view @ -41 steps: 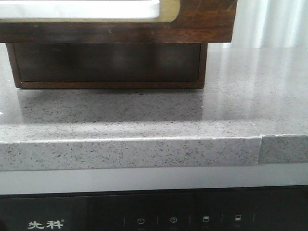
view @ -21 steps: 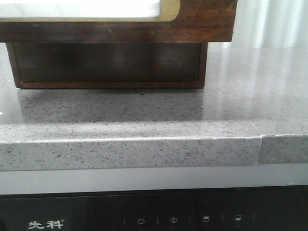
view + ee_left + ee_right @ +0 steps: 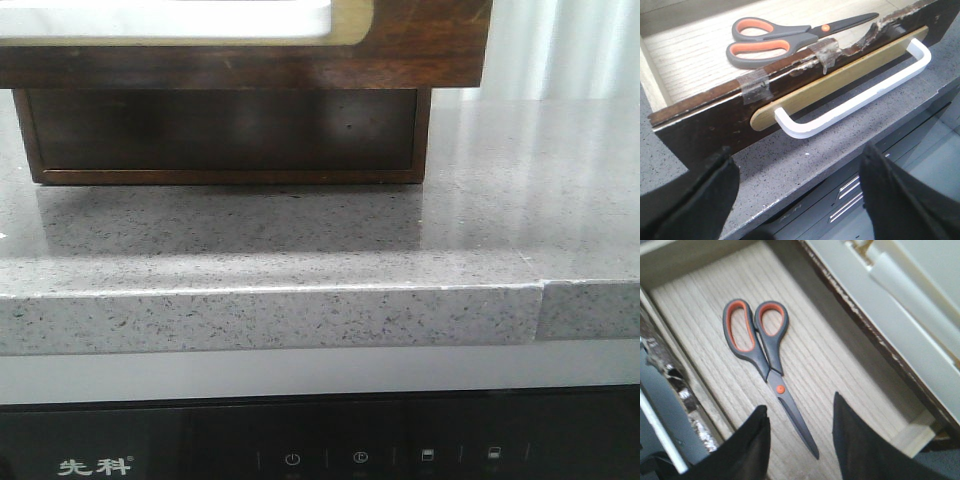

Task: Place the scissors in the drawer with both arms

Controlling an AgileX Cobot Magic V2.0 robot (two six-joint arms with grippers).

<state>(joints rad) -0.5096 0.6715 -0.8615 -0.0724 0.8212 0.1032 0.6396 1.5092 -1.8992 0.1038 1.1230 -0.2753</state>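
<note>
Speckled grey stone countertop (image 3: 300, 250)

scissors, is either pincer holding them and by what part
Neither. The scissors lie flat on the drawer floor; the right pincer is open above them, the left pincer open outside the drawer front.

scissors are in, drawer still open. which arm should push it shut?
Probably left. Its open gripper faces the drawer front and white handle from outside. The right gripper, also open, hangs above the scissors inside the drawer, so it must clear out first.
</note>
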